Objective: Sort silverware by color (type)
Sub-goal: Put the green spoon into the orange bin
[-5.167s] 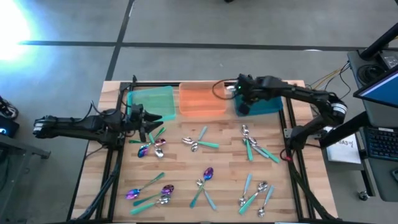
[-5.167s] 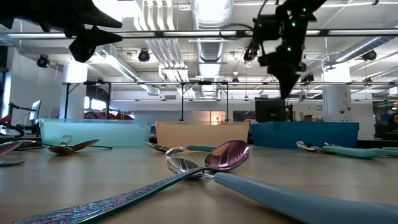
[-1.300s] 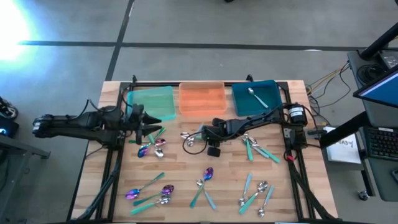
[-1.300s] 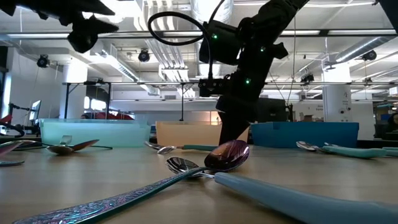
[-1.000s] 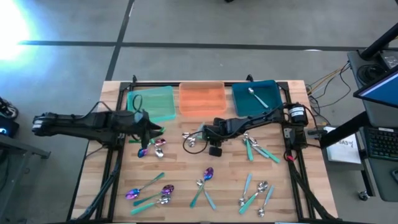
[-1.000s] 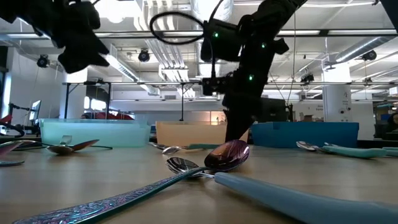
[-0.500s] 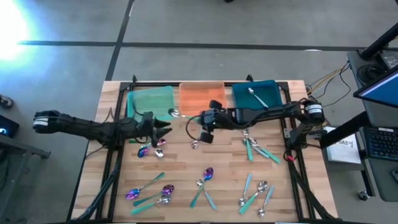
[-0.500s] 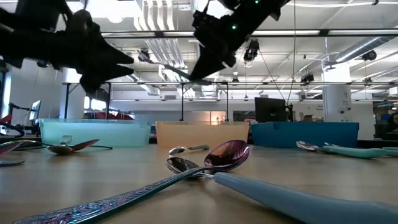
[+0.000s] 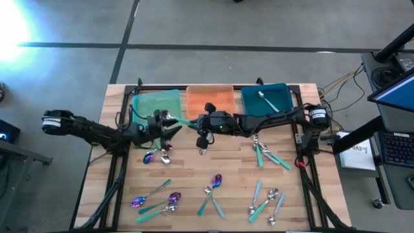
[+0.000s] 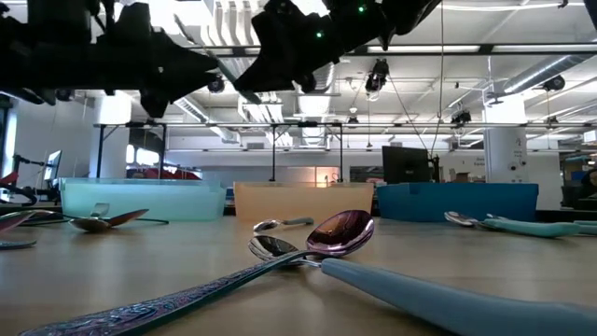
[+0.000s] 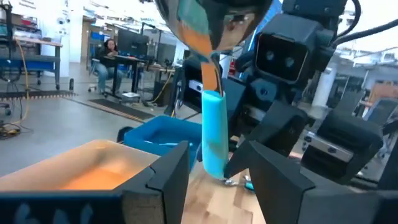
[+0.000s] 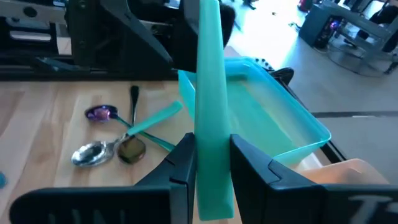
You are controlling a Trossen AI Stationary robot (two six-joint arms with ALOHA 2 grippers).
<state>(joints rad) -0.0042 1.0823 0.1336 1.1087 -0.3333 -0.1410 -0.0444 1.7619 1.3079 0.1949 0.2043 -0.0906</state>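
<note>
Above the near edge of the green tray, a teal-handled spoon is held between both grippers.

On the wooden table, other spoons lie scattered in small groups, with one in the blue tray; an open workshop is seen behind. Since the frame before, the right gripper, clamped on the handle, has been carried leftward to the left gripper, whose fingers are spread around the bowl end. Open board is left mid-table.
</note>
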